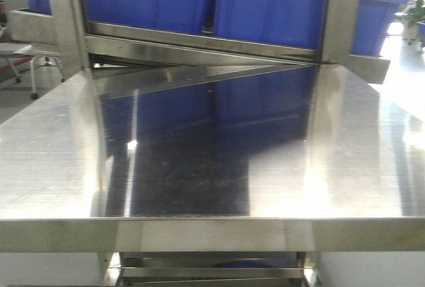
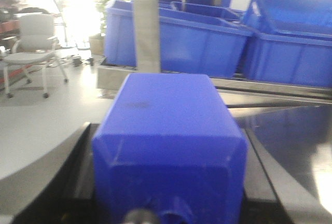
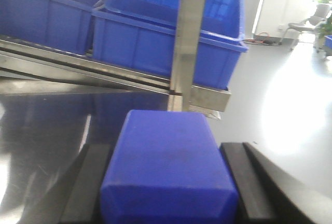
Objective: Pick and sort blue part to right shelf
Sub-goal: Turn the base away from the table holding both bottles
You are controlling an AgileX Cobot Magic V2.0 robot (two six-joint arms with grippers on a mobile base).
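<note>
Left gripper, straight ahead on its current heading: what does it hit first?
Likely the steel upright post of the shelf, almost dead ahead of the blue part that the left gripper holds; blue bins sit behind it. Depth is unclear.

Solid blue part (image 2: 168,146) sits clamped in left gripper (image 2: 168,126).

The front camera looks low across the table (image 1: 372,167) toward the bins (image 1: 265,8), also faced by both wrist cameras, close behind the blue part (image 2: 168,141) and a blue block (image 3: 168,167).
</note>
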